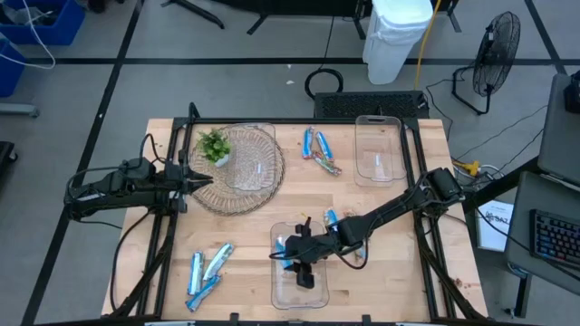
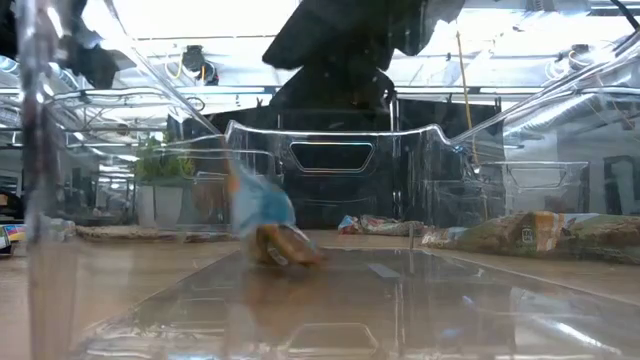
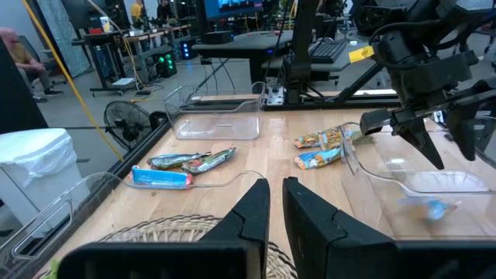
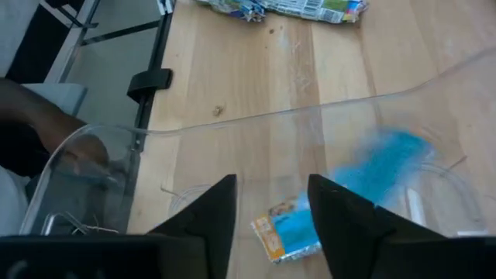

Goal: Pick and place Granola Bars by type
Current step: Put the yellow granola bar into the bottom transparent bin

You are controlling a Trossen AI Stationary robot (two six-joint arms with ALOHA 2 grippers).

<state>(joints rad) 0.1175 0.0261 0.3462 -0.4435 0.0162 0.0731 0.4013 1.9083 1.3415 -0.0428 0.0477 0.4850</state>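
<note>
Granola bars lie in groups on the wooden table: several blue-and-white ones near the left front (image 1: pixel 207 270), a few at the far middle (image 1: pixel 319 150), and some beside the near bin (image 1: pixel 331 217). My right gripper (image 1: pixel 302 252) (image 4: pixel 271 194) hangs open over the clear near bin (image 1: pixel 313 294). Below it, a blue bar (image 4: pixel 384 167) shows blurred inside the bin. My left gripper (image 1: pixel 204 179) (image 3: pixel 277 190) waits shut over the wicker tray (image 1: pixel 263 195).
A second clear bin (image 1: pixel 378 149) stands at the far right of the table. The wicker tray carries a clear dish (image 1: pixel 249 163) and a small green plant (image 1: pixel 214 145). Bare wood lies between the tray and the near bin. A person (image 4: pixel 46 124) stands beyond the table's edge.
</note>
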